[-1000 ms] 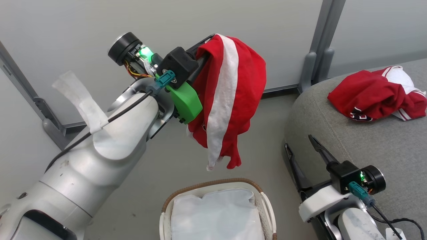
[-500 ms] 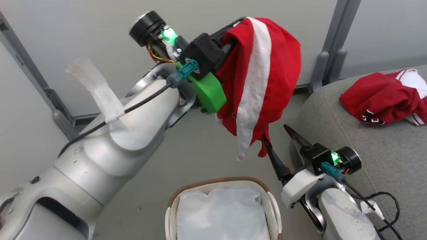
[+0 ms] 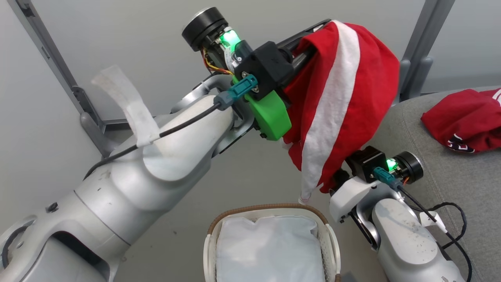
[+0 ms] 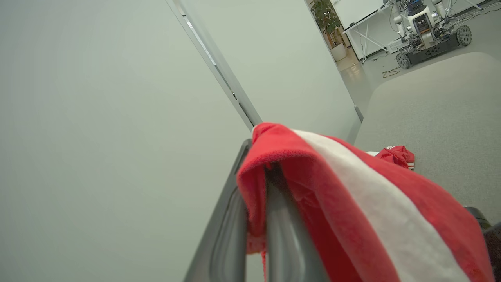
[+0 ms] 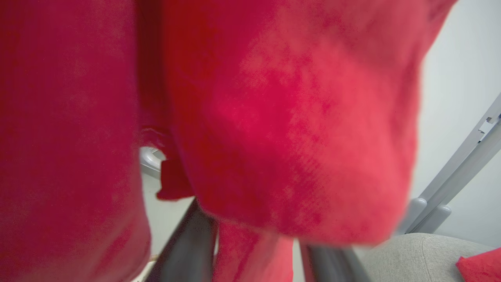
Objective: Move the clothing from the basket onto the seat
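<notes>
Pale grey wall panels [image 3: 117, 47] and metal posts behind, bare grey floor below.

- Left fingers [image 4: 231, 235]: closed tight, with a fold of the red jersey with the broad white stripe [image 3: 340, 98] pinched between them. The rest drapes over them and hangs well above the oval white plastic basket with the brown woven rim [image 3: 270, 206].
- Basket: the white cloth liner [image 3: 270, 250] lies in it, and no red is visible.
- Right fingers [image 5: 191, 246]: up under the hanging hem, standing apart with red cloth between them. Cannot tell if they have a bite.
- A second crumpled red jersey [image 3: 465, 117] lies on the large grey woven seat cushion [image 3: 430, 188], far right.

Step in hand, as I read it, is carrying this last jersey across to the seat.

- Check that the right fingers really hold cloth before you travel. A half-grip would likely drop the hem or drag it.
- Move both arms together so you don't stretch the fabric between them.
- Carry the hem clear of the seat's rounded edge.
- Lower the jersey beside the other one, not on it.
- Release only once the cushion takes the weight.
- Draw each arm straight back, since loose folds may cling to the fingers.
</notes>
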Robot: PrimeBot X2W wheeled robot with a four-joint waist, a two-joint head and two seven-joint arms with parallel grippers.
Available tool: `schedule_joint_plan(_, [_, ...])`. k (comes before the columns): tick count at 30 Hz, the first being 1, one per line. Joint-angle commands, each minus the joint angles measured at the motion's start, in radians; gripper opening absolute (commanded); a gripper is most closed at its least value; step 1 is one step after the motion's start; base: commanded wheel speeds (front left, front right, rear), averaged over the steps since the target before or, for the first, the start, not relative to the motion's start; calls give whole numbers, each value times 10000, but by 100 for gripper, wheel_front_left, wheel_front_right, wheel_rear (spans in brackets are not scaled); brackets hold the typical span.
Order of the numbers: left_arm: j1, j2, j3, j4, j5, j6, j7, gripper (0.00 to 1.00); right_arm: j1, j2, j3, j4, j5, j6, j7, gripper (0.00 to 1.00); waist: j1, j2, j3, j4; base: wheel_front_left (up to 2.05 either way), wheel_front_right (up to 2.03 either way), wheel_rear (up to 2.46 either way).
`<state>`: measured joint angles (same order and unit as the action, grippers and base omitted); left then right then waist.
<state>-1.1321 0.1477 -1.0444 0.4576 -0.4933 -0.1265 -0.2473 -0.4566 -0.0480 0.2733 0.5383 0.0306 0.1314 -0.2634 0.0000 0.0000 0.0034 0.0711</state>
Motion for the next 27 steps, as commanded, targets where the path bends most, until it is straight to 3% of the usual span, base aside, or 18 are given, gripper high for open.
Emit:
schedule_joint_plan(1, [237, 160, 66, 66, -118, 75, 9, 0, -20, -44, -124, -122, -65, -14, -20, 0, 0, 0, 24, -1, 0, 0, 0])
schedule_joint_plan(12, [1338, 721, 639, 911, -836, 390, -116, 0, 425, -43, -563, -1102, -47, -14, -21, 0, 0, 0, 133, -389, 0, 0, 0])
schedule_joint_plan(13, [1460, 747, 717, 973, -928, 401, -135, 22, 444, -41, -580, -1159, -44, -14, -20, 0, 0, 0, 141, -423, 0, 0, 0])
schedule_joint_plan(15, [1744, 772, 893, 1127, -1063, 403, -165, 47, 448, -41, -646, -1290, -65, -14, -20, 0, 0, 0, 158, -484, 0, 0, 0])
schedule_joint_plan(16, [1900, 785, 978, 1178, -1099, 427, -182, 84, 479, -41, -695, -1344, -74, -14, -21, 0, 0, 0, 167, -511, 0, 0, 0])
schedule_joint_plan(17, [2041, 784, 1042, 1210, -1137, 444, -192, 100, 504, -41, -730, -1375, -65, -14, -21, 0, 0, 0, 175, -533, 0, 0, 0])
schedule_joint_plan(27, [4360, 325, 2318, 723, -739, 562, -177, 100, 617, -41, -1177, -1988, 38, -14, -21, 0, 0, 0, 314, -605, 0, 0, 0])
